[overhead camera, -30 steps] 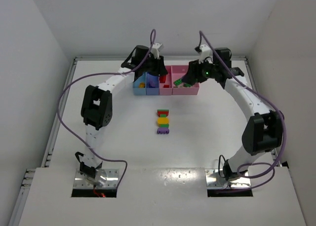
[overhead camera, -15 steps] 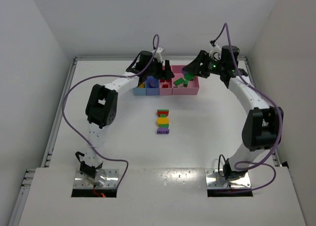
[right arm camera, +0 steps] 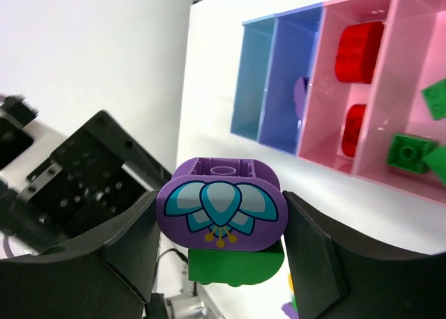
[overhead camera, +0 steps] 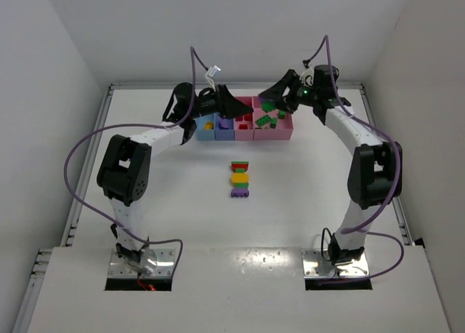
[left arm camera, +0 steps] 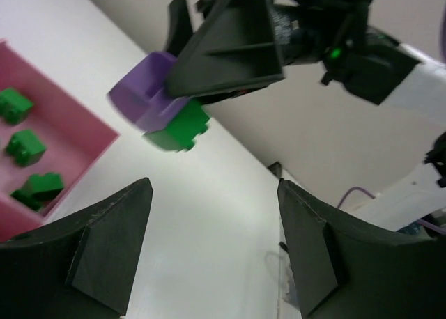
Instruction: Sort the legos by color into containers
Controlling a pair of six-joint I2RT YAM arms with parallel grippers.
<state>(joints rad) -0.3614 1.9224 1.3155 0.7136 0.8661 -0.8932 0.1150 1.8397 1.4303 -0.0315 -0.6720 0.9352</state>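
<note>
My right gripper (right arm camera: 221,225) is shut on a purple brick with a flower print (right arm camera: 221,197) that is stuck on a green brick (right arm camera: 233,263). It holds them in the air by the wide pink bin (overhead camera: 282,131). My left gripper (left arm camera: 214,193) is open and empty, above the two blue bins (overhead camera: 215,133), and faces that held clump (left arm camera: 164,113). The containers (right arm camera: 320,134) hold red bricks (right arm camera: 357,51) in the narrow pink bin and green ones (right arm camera: 410,152) in the wide one. A stacked multicoloured clump (overhead camera: 239,179) lies mid-table.
The light blue bin holds a yellow piece (overhead camera: 209,124). The two grippers are close together over the bin row. White walls close off the table at the back and sides. Purple cables (overhead camera: 80,158) loop beside both arms.
My left gripper has opened and its wrist has turned and drawn leftwards over the blue bins. My right gripper has shifted a little back with the purple and green clump still held.
</note>
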